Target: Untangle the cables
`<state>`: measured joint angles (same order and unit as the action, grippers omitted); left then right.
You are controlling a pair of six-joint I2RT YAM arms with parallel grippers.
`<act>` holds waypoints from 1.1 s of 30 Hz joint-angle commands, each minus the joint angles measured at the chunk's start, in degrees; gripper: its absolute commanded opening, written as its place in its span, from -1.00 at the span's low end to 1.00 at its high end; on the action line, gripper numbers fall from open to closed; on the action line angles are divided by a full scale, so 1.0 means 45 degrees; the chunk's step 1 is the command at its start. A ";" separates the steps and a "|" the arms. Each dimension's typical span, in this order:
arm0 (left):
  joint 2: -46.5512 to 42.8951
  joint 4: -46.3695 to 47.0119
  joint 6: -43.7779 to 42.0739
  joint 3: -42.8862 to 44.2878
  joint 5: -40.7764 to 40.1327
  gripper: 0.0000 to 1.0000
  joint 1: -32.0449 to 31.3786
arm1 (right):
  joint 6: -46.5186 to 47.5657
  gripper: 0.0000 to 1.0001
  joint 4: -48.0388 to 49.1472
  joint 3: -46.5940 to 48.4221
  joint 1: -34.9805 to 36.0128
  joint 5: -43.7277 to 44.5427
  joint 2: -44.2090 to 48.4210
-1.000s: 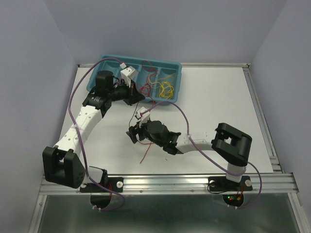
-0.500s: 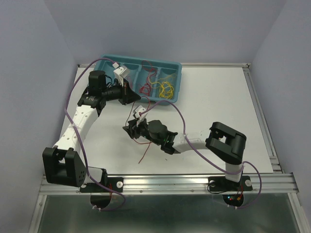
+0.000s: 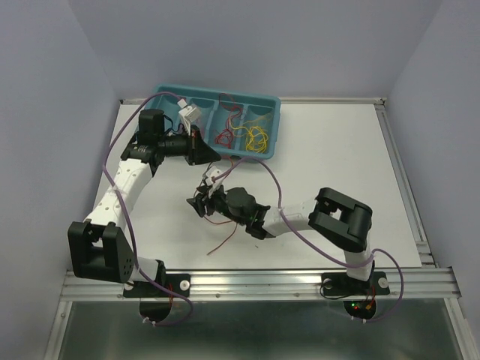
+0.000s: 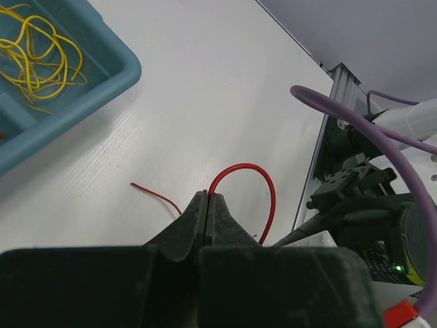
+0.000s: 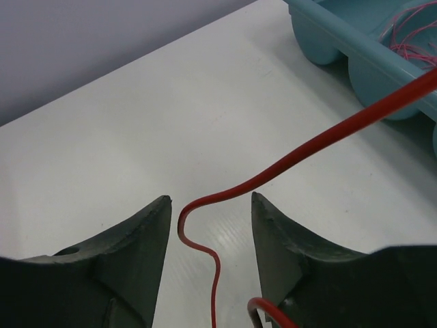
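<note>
My left gripper (image 3: 212, 155) is shut on a thin red cable (image 4: 268, 193) just in front of the teal tray (image 3: 274, 124); the left wrist view shows the closed tips (image 4: 207, 197) pinching it where it arcs upward. The cable (image 5: 321, 140) runs down between the open fingers of my right gripper (image 5: 210, 201), which hovers low over the table (image 3: 199, 204) without gripping it. Its loose tail (image 3: 220, 244) trails on the table toward the near edge. Yellow cables (image 3: 255, 136) and red cables (image 3: 223, 136) lie curled in the tray's compartments.
The teal tray's front rim (image 4: 102, 75) lies just behind the left gripper. Purple arm cables (image 3: 271, 180) loop over both arms. The right arm's links (image 3: 341, 217) stretch across the middle of the table. A metal rail (image 3: 300, 279) runs along the near edge.
My right gripper has reached further left along the table. My left gripper has stayed in about the same place by the tray's front edge. The cable's loose tail has slid left.
</note>
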<state>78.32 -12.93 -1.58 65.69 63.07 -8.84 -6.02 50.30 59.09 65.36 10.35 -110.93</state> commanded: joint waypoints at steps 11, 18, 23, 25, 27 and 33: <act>0.0074 0.1110 0.1072 0.0987 0.0600 -1.00 0.0538 | 0.0245 -0.99 0.2064 -0.1156 0.0123 -0.1343 0.2166; 0.2064 0.1272 0.1211 0.2741 -0.0851 -1.00 0.0715 | -0.0127 -0.99 -0.0142 -0.0886 -0.0013 -0.0660 0.3850; 0.3840 0.1056 0.1251 0.4189 -0.1708 -1.00 0.0871 | -0.0981 -0.99 -0.1701 0.0672 -0.1433 -0.1672 0.4087; 0.4621 0.1310 0.1580 0.4794 -0.2216 -1.00 0.1084 | -0.1937 -0.99 -0.2172 0.1260 -0.2139 -0.2937 0.3757; 0.5170 0.1679 0.1855 0.5514 -0.2878 -1.00 0.1222 | -0.2526 -0.99 -0.2389 0.2214 -0.3194 -0.4225 0.3443; 0.7338 0.1857 0.2070 0.8246 -0.4249 -1.00 0.1418 | -0.2843 -0.99 -0.2565 0.4580 -0.4700 -0.6476 0.1783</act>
<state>107.24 -9.87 8.43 95.46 57.08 -5.89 -17.69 34.98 71.42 45.58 -8.97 -101.84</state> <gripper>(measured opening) 0.025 0.066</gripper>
